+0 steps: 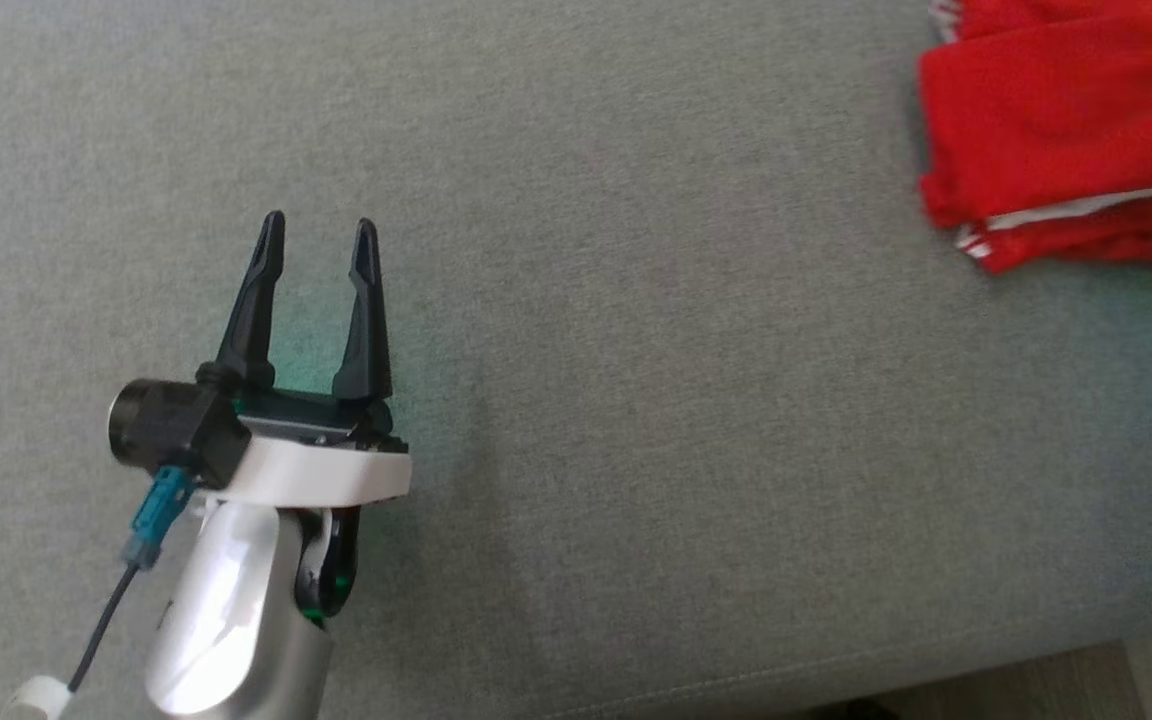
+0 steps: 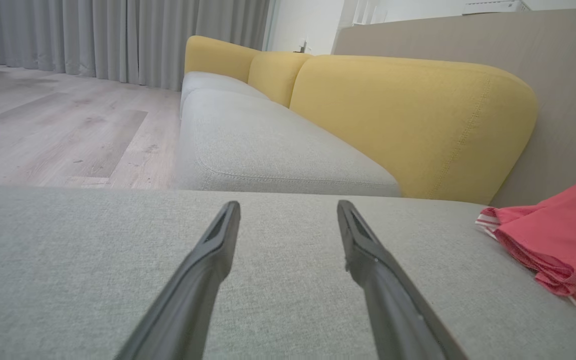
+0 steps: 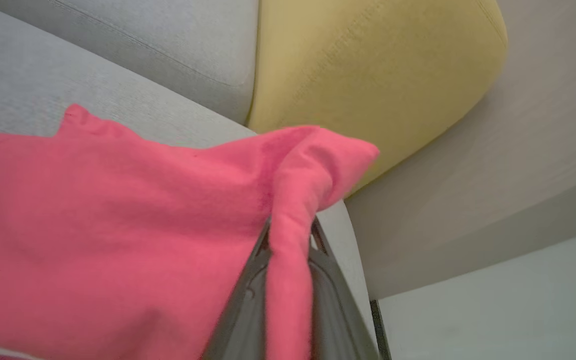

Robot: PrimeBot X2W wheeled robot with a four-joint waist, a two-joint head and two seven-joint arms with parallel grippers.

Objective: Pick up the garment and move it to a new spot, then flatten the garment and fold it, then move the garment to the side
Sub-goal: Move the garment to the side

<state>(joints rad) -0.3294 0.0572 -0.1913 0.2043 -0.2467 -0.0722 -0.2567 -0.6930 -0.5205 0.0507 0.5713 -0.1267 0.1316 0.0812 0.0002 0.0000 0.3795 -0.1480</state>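
- A folded red fabric garment with white-striped trim (image 1: 1066, 120) lay at the far right of the grey woven sofa seat (image 1: 656, 420)
- The right gripper (image 3: 290, 235) was clamped on a raised fold of the garment
- The left gripper (image 1: 321, 235) stood wide open and empty over the seat, well left of the garment

The garment (image 1: 1066, 130) runs off the head view's right edge.

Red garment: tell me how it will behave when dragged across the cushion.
Probably floppy: the red garment drapes limply over the right gripper, which is shut on a fold. Likely light, as that small pinch gathers it. Its stacked layers may slide apart on the grey cushion.
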